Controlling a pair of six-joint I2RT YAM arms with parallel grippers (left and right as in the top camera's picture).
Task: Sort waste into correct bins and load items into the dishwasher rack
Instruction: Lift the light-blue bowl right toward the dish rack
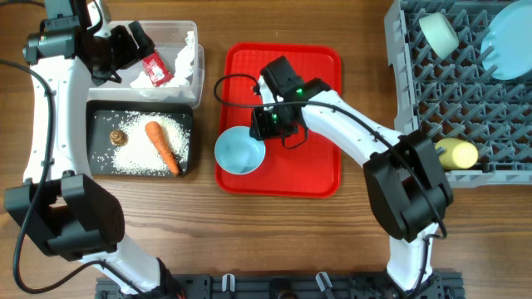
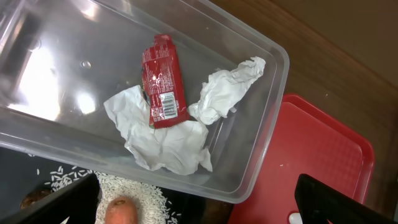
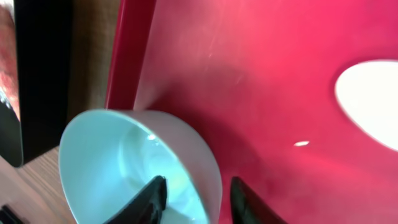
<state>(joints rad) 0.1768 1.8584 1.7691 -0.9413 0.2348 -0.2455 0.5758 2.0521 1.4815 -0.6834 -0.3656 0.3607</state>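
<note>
My left gripper (image 1: 125,50) is open and empty, over the clear bin (image 1: 193,91). In the left wrist view (image 2: 199,214) the bin (image 2: 261,155) holds the red foil wrapper (image 2: 163,81) and crumpled white napkin (image 2: 165,140). The black bin (image 1: 100,112) holds rice (image 1: 170,129), the carrot (image 1: 163,147) and the brown scrap (image 1: 119,137). My right gripper (image 1: 268,126) (image 3: 198,205) is closing. Its fingers straddle the rim of the light blue bowl (image 1: 239,152) (image 3: 112,162), one inside and one outside. The grey rack (image 1: 465,91) holds the mint-green bowl (image 1: 438,33), pale blue plate (image 1: 509,41) and yellow cup (image 1: 455,154).
The bowl sits at the front left corner of the flat red tray (image 1: 320,158), next to the black bin. A white oval patch (image 3: 373,106) shows on the tray; I cannot tell if it is the spoon. The right arm crosses the tray toward the bowl.
</note>
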